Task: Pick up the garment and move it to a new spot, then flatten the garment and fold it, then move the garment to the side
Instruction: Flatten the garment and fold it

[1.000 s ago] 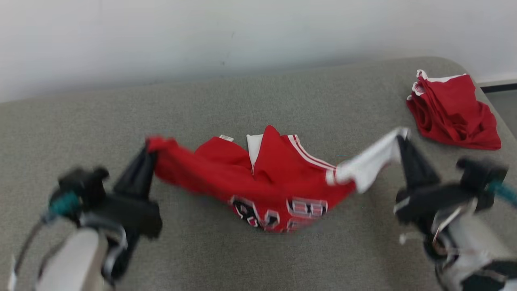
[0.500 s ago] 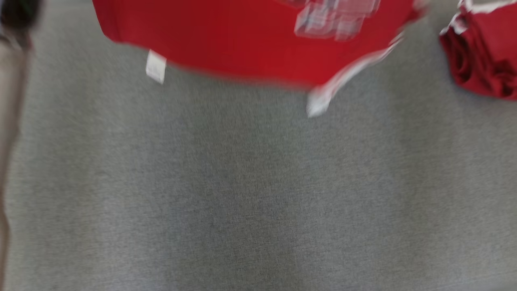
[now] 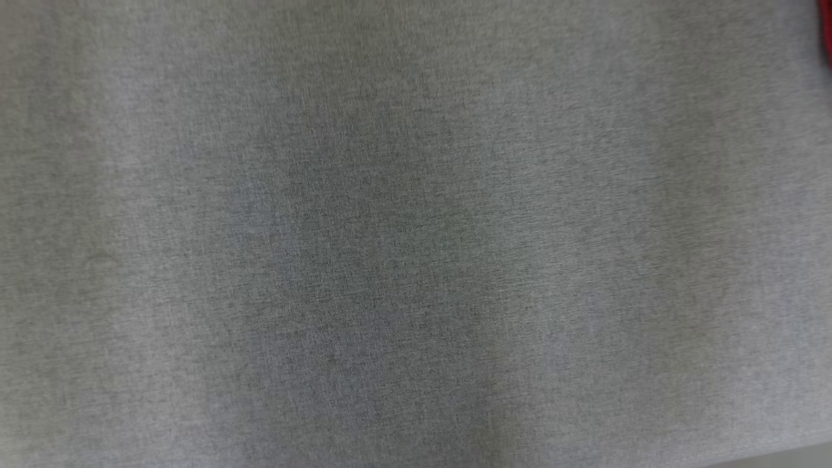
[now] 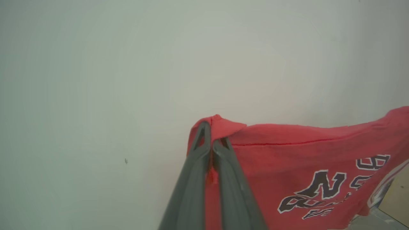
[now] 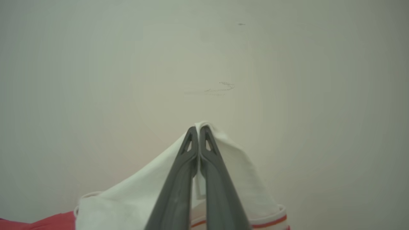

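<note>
A: Where is the red short-sleeved jersey with dark white-outlined lettering (image 4: pixel 287 153)?
B: Held up before a pale wall (image 4: pixel 96 80). Its top edge runs sideways and the lettering is turned on its side.
A: And the grips?
B: The left gripper (image 4: pixel 212 137) is pinched tight on a red corner, the right gripper (image 5: pixel 198 129) on the white sleeve (image 5: pixel 134 198). A grey woven surface (image 3: pixel 416 234) lies below.

A big grey cloth top (image 3: pixel 416 234) lies flat and wide. It looks soft and a bit blurry. At its far right edge peeks a tiny bit of something red (image 3: pixel 828 39). It is too small to tell what it is. There is also a plain pale wall (image 4: pixel 96 80). The wall has a small dark dot (image 4: pixel 126 161). It also has a faint scribbly mark (image 5: pixel 220 88), with a little dark spot (image 5: pixel 241 24) near it.
</note>
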